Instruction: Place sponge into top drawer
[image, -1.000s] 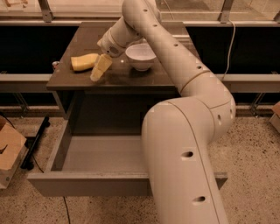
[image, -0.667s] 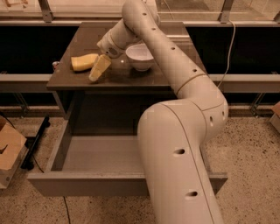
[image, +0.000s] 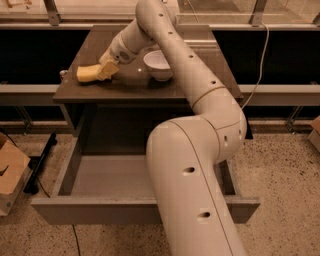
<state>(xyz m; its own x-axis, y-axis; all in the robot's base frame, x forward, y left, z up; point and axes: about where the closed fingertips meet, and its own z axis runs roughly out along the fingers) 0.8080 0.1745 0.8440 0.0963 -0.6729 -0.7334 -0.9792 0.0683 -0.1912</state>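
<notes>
The sponge (image: 86, 74) lies touching the claw (image: 107, 70) on the cabinet top (image: 120, 88) — clenched or released (cannot tell).

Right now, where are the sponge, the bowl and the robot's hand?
small yellow soft sponge (image: 87, 74): camera view, its middle.
round white bowl (image: 159, 71): camera view, outer wall.
robot's hand (image: 107, 71): camera view, tip, at the sponge's bowl-side end.

Sponge (image: 88, 74) on cabinet top (image: 125, 88) — gripper (image: 107, 70) at its right end, bowl (image: 159, 65) further right, top drawer (image: 100, 210) below
</notes>
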